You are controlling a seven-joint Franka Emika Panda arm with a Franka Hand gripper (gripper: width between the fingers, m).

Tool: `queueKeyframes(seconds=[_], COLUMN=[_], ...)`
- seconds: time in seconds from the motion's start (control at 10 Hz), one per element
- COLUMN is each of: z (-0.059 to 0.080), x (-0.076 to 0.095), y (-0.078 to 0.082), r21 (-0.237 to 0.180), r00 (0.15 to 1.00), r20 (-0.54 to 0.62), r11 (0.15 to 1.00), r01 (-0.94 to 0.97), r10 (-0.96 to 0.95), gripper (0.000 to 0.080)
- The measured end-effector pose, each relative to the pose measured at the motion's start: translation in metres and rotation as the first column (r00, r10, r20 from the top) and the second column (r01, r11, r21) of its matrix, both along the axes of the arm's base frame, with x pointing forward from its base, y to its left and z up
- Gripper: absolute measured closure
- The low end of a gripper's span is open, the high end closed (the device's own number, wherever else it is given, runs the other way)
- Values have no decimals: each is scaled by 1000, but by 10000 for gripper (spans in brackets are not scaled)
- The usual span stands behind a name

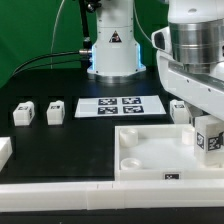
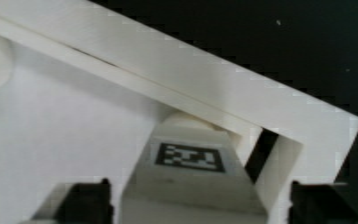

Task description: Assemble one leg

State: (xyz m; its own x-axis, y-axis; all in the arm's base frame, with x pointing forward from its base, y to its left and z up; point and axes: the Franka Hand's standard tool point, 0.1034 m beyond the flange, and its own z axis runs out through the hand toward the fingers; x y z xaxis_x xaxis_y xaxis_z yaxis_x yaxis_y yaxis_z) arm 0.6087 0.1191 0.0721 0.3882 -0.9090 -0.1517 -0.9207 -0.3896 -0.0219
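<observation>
My gripper [image 1: 207,122] hangs over the tray's corner at the exterior view's right and is open around a leg [image 1: 208,137], a small white post with a black-and-white tag. In the wrist view the leg [image 2: 190,165] sits between the two dark fingers [image 2: 87,202], tag facing the camera, just above the large white tray [image 1: 150,152] beside its raised wall [image 2: 194,75]. I cannot tell whether the leg touches the tray. Two more legs [image 1: 24,113] [image 1: 55,112] stand at the exterior view's left, and a third [image 1: 180,110] behind the tray.
The marker board [image 1: 120,105] lies behind the tray. A long white rail [image 1: 90,195] runs along the front. A white block [image 1: 4,150] sits at the left edge. The arm's base [image 1: 112,50] stands at the back.
</observation>
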Motion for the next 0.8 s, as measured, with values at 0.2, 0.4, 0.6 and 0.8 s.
queueKeyframes(seconds=[0.2,0.4,0.6,0.8], z=[0,-2,-2,-2], x=[0,-1,-1,-1], y=[0,0,0,-1], r21=[4,-7,-27,-55], r00=[986,887,749,543], r20=[25,64,90,106], r11=[986,889,754,550], r01=[-166,-459,-657,-833], r10=[166,458,656,833], gripper=[159,152,150,150])
